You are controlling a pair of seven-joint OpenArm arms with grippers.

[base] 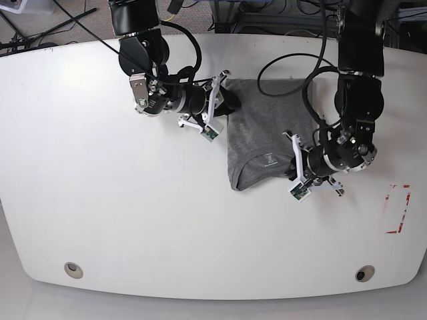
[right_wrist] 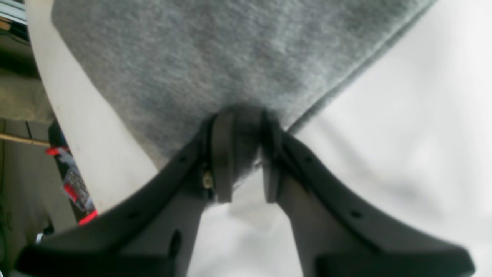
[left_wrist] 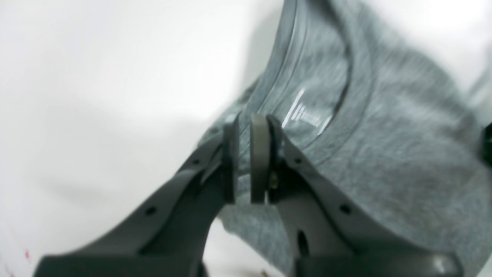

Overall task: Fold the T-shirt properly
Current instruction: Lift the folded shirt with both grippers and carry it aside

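Left pincer (left_wrist: 246, 159) hovers empty above the T-shirt (base: 263, 130) beside its collar (left_wrist: 338, 115); right pincer (right_wrist: 240, 154) grips the far hem corner. Risk: thin knit slipping free, collapsing the fold. Heather-grey shirt lies partly folded at mid-surface (base: 100, 200), collar nearest, edges uneven.

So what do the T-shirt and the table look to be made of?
T-shirt: soft heather-grey knit, likely cotton; flecked fuzzy weave, ribbed collar, matte. Table: smooth white hard surface, perhaps laminate or painted board; faintly glossy, material uncertain.
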